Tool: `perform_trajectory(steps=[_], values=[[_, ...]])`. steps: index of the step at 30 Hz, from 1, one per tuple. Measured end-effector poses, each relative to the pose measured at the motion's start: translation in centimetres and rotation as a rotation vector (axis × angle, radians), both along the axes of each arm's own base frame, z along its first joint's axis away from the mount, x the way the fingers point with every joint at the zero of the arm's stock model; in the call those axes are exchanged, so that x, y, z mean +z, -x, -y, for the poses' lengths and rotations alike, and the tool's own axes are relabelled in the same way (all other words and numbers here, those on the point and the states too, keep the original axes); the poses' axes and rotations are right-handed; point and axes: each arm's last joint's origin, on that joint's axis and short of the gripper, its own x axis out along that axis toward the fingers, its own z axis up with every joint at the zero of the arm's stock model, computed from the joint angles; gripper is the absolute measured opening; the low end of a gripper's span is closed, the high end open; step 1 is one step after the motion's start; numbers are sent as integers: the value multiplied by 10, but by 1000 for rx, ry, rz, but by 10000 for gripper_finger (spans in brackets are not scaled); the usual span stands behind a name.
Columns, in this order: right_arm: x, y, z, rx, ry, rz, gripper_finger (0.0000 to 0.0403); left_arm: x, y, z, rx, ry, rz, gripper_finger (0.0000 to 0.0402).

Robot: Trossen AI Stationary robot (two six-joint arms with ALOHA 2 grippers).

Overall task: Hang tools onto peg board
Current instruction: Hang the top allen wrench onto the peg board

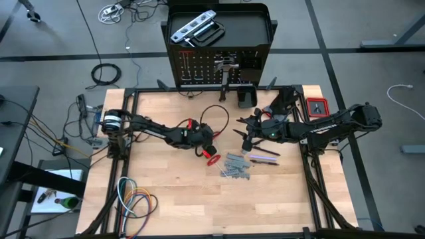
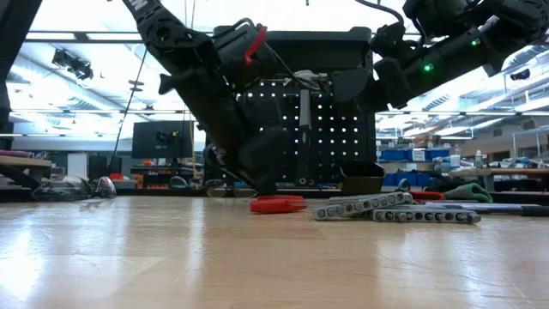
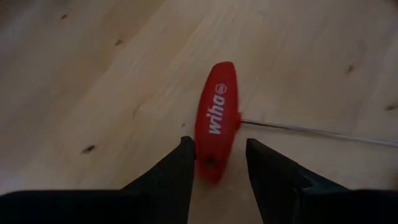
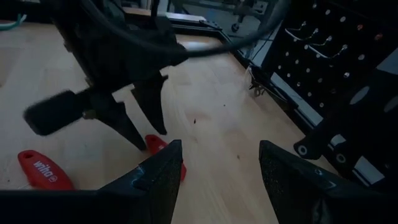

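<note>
wooden tabletop [image 1: 166, 199] fills the scene, with the peg board [image 1: 219, 66] upright at its far edge. your left gripper [image 3: 219, 163] hangs low, fingers spread around a red t-handle tool [image 3: 214, 118] lying on the wood, not yet clamped. your right gripper [image 4: 221, 171] hovers open and empty near the grey perforated beams [image 1: 236, 166] at mid-table.

arms: dark, jointed | fingers [image 3: 176, 176]: black, tapered | right arm: green LED
</note>
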Motion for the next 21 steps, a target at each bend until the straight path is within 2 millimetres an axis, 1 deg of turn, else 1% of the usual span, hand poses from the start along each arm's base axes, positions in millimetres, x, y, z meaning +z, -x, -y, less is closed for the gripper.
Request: perform_trajectory(steps=[4,10,14,18,21], values=[[1,0,0,0,1,11,219,-3,2,-7,-65,-65,-76,147],[1,-1,0,3,6,13,219,-2,5,-27,4,-200,-132,147],[1,-1,0,3,7,13,219,-1,6,-40,27,-244,-159,147],[0,0,0,3,6,2,219,2,10,-42,26,-230,-187,147],[-1,0,0,3,6,-9,219,11,14,-40,14,-215,-244,147]])
